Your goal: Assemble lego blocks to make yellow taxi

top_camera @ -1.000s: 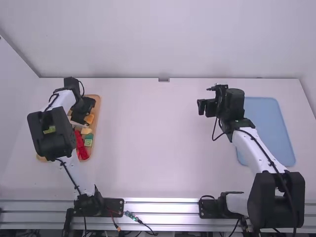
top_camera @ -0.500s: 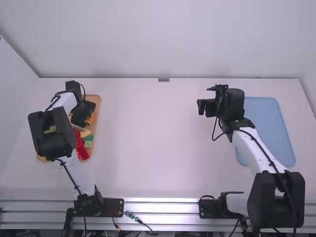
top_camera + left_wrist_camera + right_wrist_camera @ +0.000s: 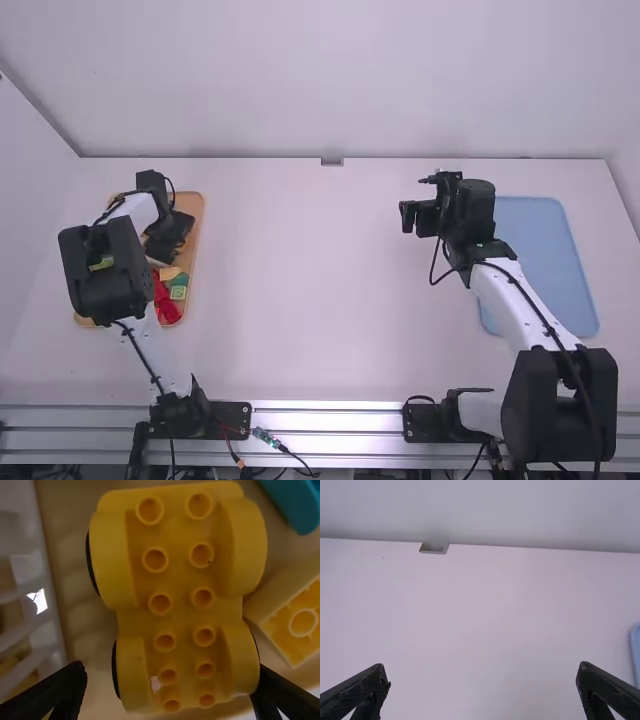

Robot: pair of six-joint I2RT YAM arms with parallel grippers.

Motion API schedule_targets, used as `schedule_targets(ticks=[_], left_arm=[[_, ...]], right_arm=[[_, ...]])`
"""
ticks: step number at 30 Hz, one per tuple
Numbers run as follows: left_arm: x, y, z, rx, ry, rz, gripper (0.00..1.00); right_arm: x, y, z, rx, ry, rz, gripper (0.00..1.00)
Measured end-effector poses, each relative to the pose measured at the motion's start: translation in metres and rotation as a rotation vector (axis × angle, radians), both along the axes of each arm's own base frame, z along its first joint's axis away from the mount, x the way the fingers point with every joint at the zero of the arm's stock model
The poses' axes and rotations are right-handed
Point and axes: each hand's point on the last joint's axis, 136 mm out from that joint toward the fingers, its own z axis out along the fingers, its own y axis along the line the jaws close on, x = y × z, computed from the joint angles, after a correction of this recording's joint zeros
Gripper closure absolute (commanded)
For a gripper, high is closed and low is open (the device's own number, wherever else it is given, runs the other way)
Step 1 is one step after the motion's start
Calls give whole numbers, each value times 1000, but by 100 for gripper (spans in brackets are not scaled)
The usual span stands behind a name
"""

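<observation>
Between my left gripper's (image 3: 171, 669) wide-set fingers lies the yellow wheeled base (image 3: 181, 600), studs facing me, in the wooden tray (image 3: 196, 212); one finger looks very near its side. A yellow block (image 3: 280, 606) sits just beside it. Over the last second I have eased a little toward my arm's own base, low over the tray, which I take as lining up for the taxi's chassis; closing now could catch it unevenly. Well apart, my right gripper (image 3: 483, 672) stays put, fingers wide and empty, near the blue mat (image 3: 545, 260).
</observation>
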Motion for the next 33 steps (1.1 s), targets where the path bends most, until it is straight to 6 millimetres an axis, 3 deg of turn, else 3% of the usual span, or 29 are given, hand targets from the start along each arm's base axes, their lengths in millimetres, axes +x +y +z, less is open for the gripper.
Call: schedule_targets(ticks=[5, 12, 14, 17, 26, 33], left_arm=[[0, 5, 1, 26, 4, 6, 21], [1, 11, 2, 65, 3, -15, 21], [3, 12, 3, 73, 0, -25, 16], [4, 13, 3, 81, -2, -36, 17], [10, 14, 4, 87, -25, -94, 8], [8, 12, 2, 82, -16, -96, 18]], right_arm=[[0, 0, 0, -2, 0, 2, 1], [0, 0, 0, -1, 0, 1, 1], [0, 0, 0, -1, 0, 1, 1], [0, 0, 0, 0, 1, 1, 1], [0, 0, 0, 0, 2, 1, 1], [-1, 0, -1, 0, 4, 0, 1]])
